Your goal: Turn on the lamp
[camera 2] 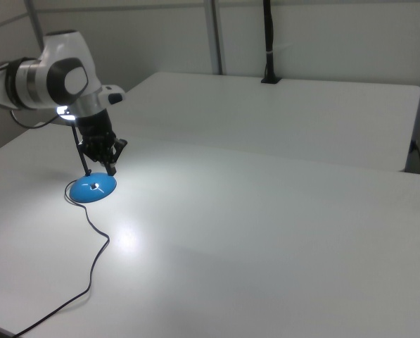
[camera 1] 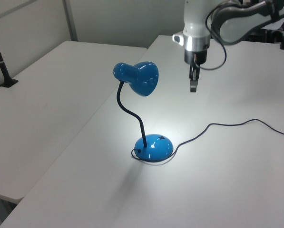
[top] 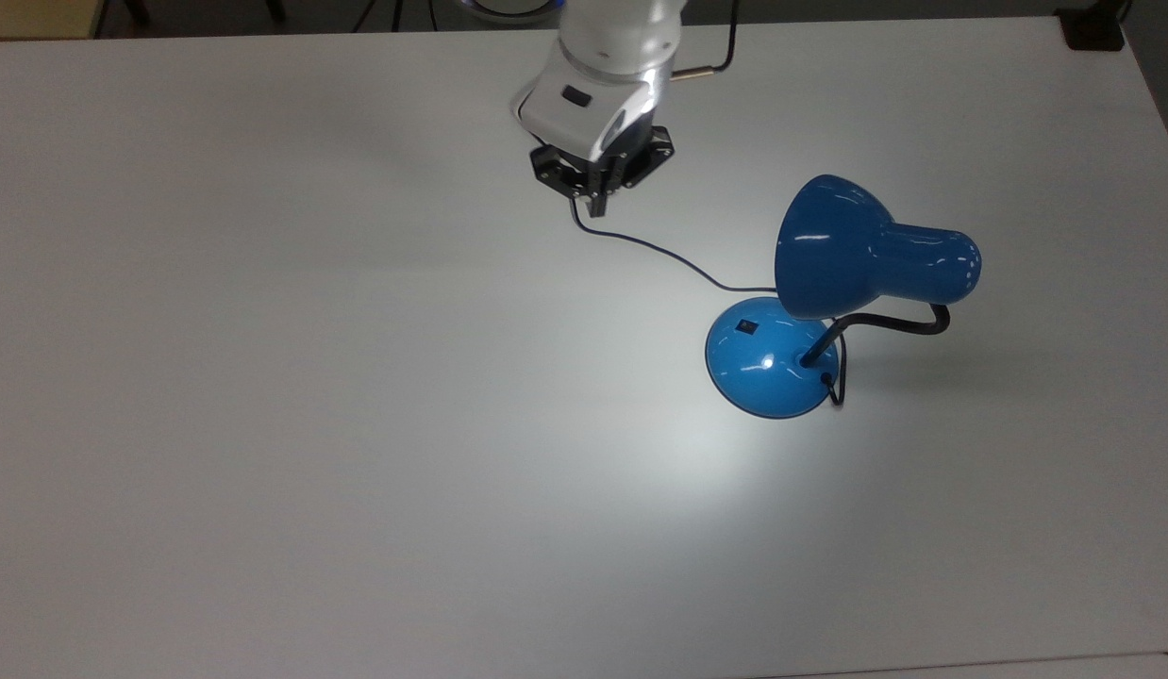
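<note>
Lamp (top: 834,311) stands on the white table (top: 263,424), toward the top view's right, a bit above mid-height. It's lit: bright pool of light on the tabletop just below and left of the base in the top view, and a glare spot on the base itself. Base (top: 771,356) is a round blue dome w/ a small black switch (top: 747,327) on its upper-left part in the top view. Black gooseneck (camera 1: 130,111) rises from the base, bends, carries the blue bell shade (top: 853,250); shade mouth faces the top view's left & downward. Thin dark cord (top: 659,250) leaves the base area and runs up-left across the table in the top view, passing under the gripper.

Gripper (top: 596,201) hangs well apart from the lamp, toward the top view's upper centre, above the cord, touching nothing. In the left view it (camera 1: 193,85) is clear of the table, pointing straight down, right of the shade. Jaws look pressed together, nothing between them. White arm (camera 1: 218,21) reaches in from the left view's upper right.
</note>
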Robot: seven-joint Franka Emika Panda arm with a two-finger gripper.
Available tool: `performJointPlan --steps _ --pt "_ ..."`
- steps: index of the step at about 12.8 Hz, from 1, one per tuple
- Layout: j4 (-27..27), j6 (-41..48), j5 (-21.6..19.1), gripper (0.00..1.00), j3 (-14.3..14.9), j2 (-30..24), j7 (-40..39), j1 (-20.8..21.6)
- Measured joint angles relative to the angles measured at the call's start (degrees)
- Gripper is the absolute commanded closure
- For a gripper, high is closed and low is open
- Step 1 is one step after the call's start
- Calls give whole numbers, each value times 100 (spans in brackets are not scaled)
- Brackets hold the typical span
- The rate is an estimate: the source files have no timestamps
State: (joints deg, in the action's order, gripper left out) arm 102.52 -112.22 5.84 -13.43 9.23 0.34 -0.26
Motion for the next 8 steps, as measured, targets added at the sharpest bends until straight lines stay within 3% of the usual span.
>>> performJointPlan --steps 1,4,6,7,8 --pt "-55 177 2 94 2 -101 19 -126" --pt "-237 675 2 71 123 -436 132 -408" --pt "-498 1084 1 37 332 -523 352 -410" --pt "-646 1285 1 0 415 -543 424 -410" --pt "-732 1368 1 0 470 -556 459 -409"
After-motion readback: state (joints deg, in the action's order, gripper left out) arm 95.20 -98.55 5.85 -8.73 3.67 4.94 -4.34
